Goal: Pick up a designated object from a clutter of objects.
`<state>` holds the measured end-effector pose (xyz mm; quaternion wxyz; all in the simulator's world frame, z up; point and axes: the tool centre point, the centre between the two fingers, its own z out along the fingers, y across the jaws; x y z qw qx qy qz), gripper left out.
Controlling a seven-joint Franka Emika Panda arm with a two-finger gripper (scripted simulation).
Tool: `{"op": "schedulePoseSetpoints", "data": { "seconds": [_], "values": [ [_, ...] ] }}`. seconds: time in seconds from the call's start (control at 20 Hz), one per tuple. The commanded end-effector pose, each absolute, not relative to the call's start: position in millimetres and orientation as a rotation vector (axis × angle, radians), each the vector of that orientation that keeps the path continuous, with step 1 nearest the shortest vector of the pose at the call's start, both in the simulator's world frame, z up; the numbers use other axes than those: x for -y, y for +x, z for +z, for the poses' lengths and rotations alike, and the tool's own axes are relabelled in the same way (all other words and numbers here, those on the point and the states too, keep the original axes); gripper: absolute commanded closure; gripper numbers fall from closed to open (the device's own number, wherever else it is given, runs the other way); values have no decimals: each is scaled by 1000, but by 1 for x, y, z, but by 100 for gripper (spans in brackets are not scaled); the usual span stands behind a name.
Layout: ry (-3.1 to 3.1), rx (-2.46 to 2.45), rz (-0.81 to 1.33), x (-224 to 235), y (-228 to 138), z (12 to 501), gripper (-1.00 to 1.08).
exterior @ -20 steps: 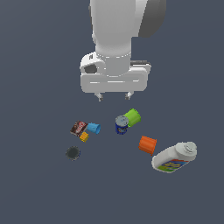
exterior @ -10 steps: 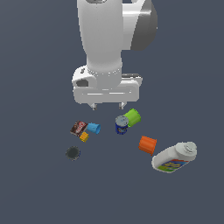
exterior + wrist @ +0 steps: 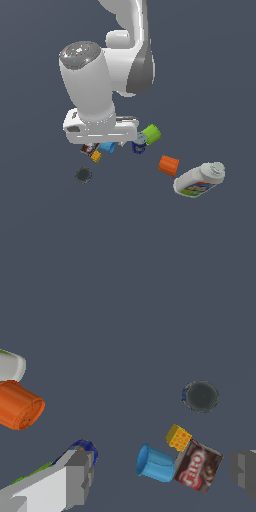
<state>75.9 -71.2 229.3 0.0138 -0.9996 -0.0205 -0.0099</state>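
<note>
My jaws are spread wide with nothing between them, hanging over the blue cup (image 3: 156,464) and the red-brown packet (image 3: 198,466). The small dark tin (image 3: 200,396) sits alone on the worktop, a little apart from the yellow block (image 3: 178,437)

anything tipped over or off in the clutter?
Yes. The white bottle and the orange cup lie on their sides, as do the blue cup and the green cup. The dark tin sits flat, apart from the rest. No spill or damage shows.
</note>
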Motion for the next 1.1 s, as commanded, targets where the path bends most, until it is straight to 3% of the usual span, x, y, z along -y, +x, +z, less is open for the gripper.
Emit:
{"op": "schedulePoseSetpoints", "data": {
  "seconds": [0.0,0.55,1.05],
  "values": [
    [-3115,70,-28,90,85,207,-92],
    [-3130,102,-11,166,105,110,-92],
    [-3139,120,-1,198,106,66,-92]
  ]
}}
